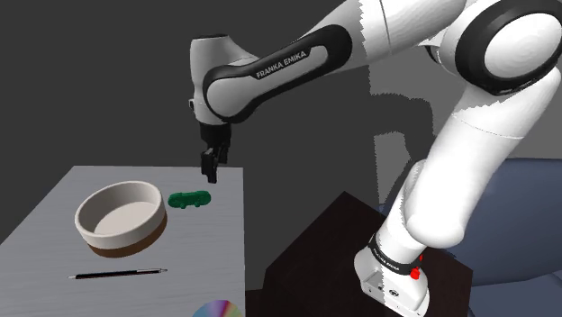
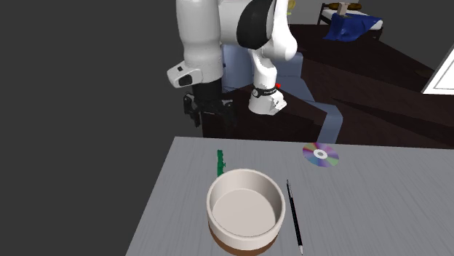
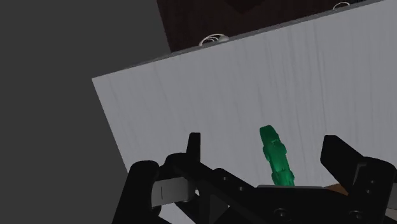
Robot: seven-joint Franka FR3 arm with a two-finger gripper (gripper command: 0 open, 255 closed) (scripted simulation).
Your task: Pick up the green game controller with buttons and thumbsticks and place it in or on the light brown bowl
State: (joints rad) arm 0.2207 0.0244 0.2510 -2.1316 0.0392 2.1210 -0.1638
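The green game controller (image 1: 190, 199) stands on its long edge on the grey table (image 1: 209, 257), just beside the rim of the light bowl with a brown base (image 1: 121, 218). My black gripper (image 1: 209, 164) hangs open in the air above the table's far edge, a little above and behind the controller. In the wrist view the controller (image 3: 277, 159) appears between the two spread fingers (image 3: 194, 147), which do not touch it. From the second exterior view the gripper (image 2: 207, 118) is above the table's far edge, with the controller (image 2: 220, 161) and the bowl (image 2: 245, 207) nearer the camera.
A black pen (image 1: 117, 273) lies near the front of the table in front of the bowl, and a shiny disc (image 1: 219, 310) rests near the table's corner by the stand. A dark wooden surface (image 1: 342, 234) and blue upholstery (image 1: 513, 216) lie beside the table.
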